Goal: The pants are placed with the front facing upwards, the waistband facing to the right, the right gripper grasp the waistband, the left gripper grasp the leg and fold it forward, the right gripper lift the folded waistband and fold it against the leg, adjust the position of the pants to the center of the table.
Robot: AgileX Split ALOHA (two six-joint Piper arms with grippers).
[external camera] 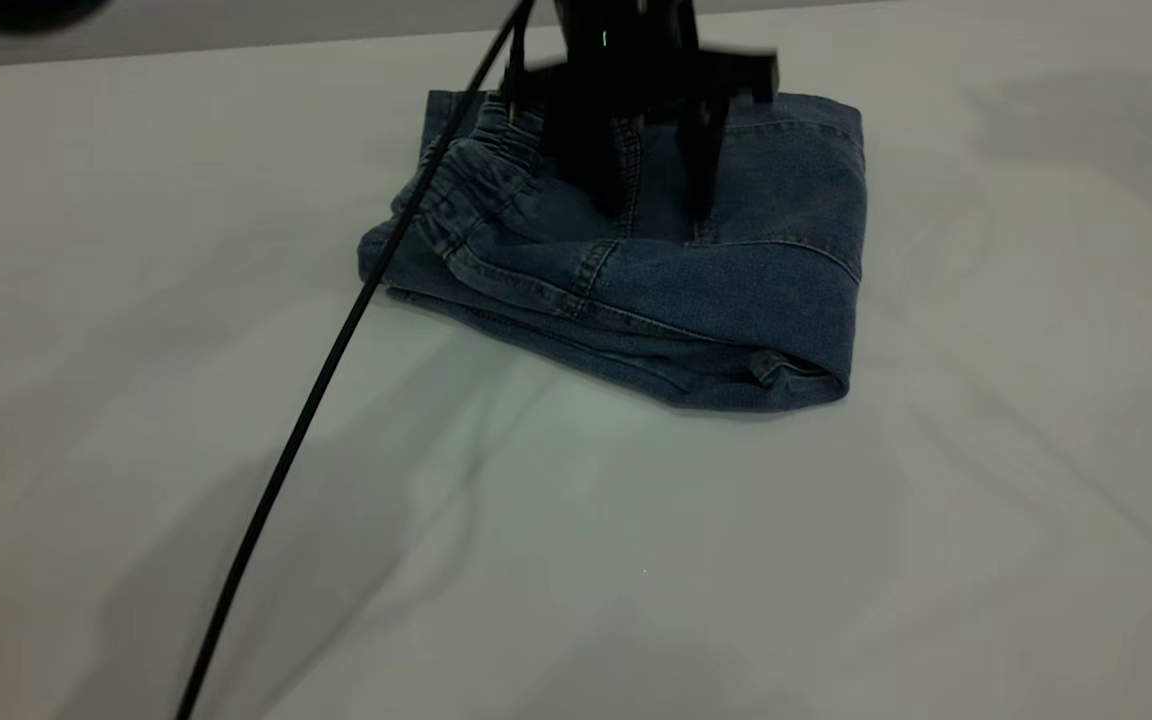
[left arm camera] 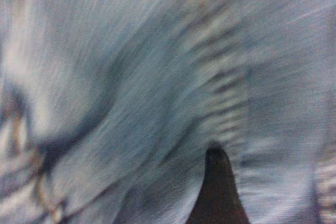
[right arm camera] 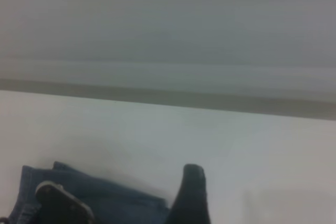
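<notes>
The pants (external camera: 736,290) lie folded in a compact blue denim bundle toward the far middle of the table (external camera: 576,560). Their ruffled waistband (external camera: 476,170) lies along the bundle's left side. My left gripper (external camera: 654,212) stands over the bundle, open, both fingertips down on the top layer and gripping nothing. Its wrist view is filled with blurred denim (left arm camera: 131,103) and one dark finger (left arm camera: 218,192). My right gripper is out of the exterior view. Its wrist view shows one finger (right arm camera: 191,195) over the denim and the other over bare table (right arm camera: 262,145), open, holding nothing, with the pants (right arm camera: 115,203) off to one side.
A black cable (external camera: 316,400) runs from the left gripper diagonally down to the near left edge of the exterior view. A dark blurred shape (external camera: 6,12) sits at the top left corner. The table's far edge (right arm camera: 210,100) shows in the right wrist view.
</notes>
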